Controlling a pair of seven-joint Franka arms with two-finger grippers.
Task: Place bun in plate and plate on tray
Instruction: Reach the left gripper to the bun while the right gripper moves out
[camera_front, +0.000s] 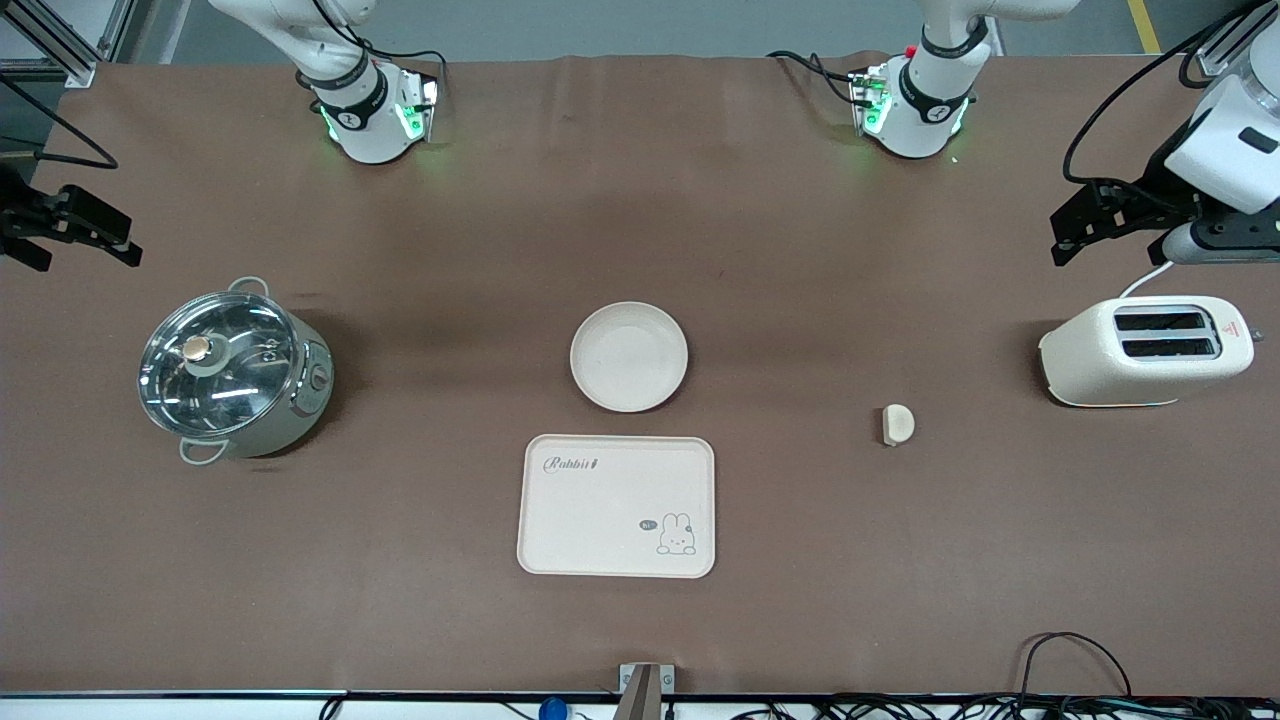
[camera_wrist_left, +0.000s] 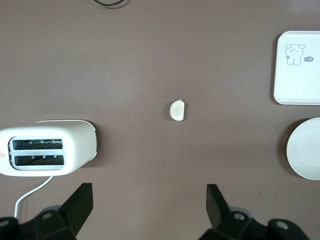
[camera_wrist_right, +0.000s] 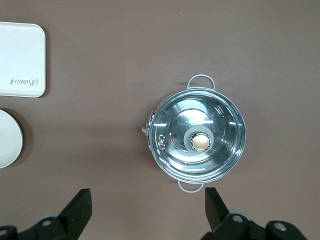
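The bun (camera_front: 898, 424) (camera_wrist_left: 177, 110), a small pale lump with a flat cut end, lies on the brown table between the tray and the toaster. At mid-table sits the round cream plate (camera_front: 628, 356) (camera_wrist_left: 306, 148) (camera_wrist_right: 7, 139), with nothing in it. Nearer the front camera, beside the plate, lies the rectangular "Rabbit" tray (camera_front: 617, 505) (camera_wrist_left: 299, 80) (camera_wrist_right: 20, 55), also bare. My left gripper (camera_front: 1068, 232) (camera_wrist_left: 149, 192) hangs open and holds nothing, high over the left arm's end of the table by the toaster. My right gripper (camera_front: 80, 245) (camera_wrist_right: 147, 195) hangs open with nothing in it, over the right arm's end by the pot.
A cream toaster (camera_front: 1145, 350) (camera_wrist_left: 47, 147) with its cord stands at the left arm's end. A steel pot with a glass lid (camera_front: 235, 372) (camera_wrist_right: 199, 141) stands at the right arm's end. Cables run along the table edge nearest the front camera.
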